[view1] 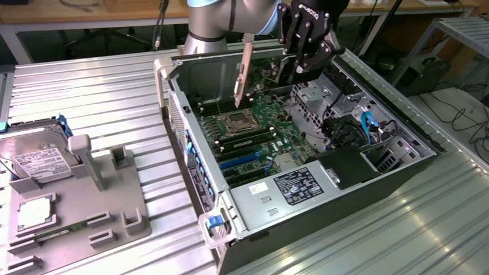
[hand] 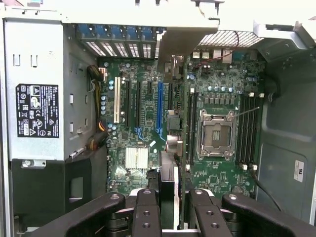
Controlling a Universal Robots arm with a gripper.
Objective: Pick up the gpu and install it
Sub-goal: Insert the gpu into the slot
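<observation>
Worktop (view1: 91, 86): ribbed metal, carrying everything else.
Computer case (view1: 202, 80): lies on its side with the side panel off, at the exterior view's right and middle.
Arm (view1: 221, 17): reaches in from the far side, over the far end of the case.
Grey fixture (view1: 77, 189): stands on the worktop at the exterior view's left, well apart from the case; a hard drive (view1: 38, 157) with a white label rests in its far part.
Motherboard (view1: 264, 134) (hand: 222, 182): green, bare on the case floor, with an empty CPU socket (view1: 238, 121) (hand: 216, 133) and black slots (view1: 243, 157) (hand: 159, 106) just beside it.
Power supply (view1: 287, 189) (hand: 37, 74): silver box with a black label, at the near end of the case.
Hand (view1: 302, 64) (hand: 172, 195): black fingers clamped on the card, one on each face.
Gpu (view1: 246, 63) (hand: 169, 177): held on edge above the far part of the motherboard, near the socket, silver bracket pointing down at the exterior view's left, not seated in any slot.
</observation>
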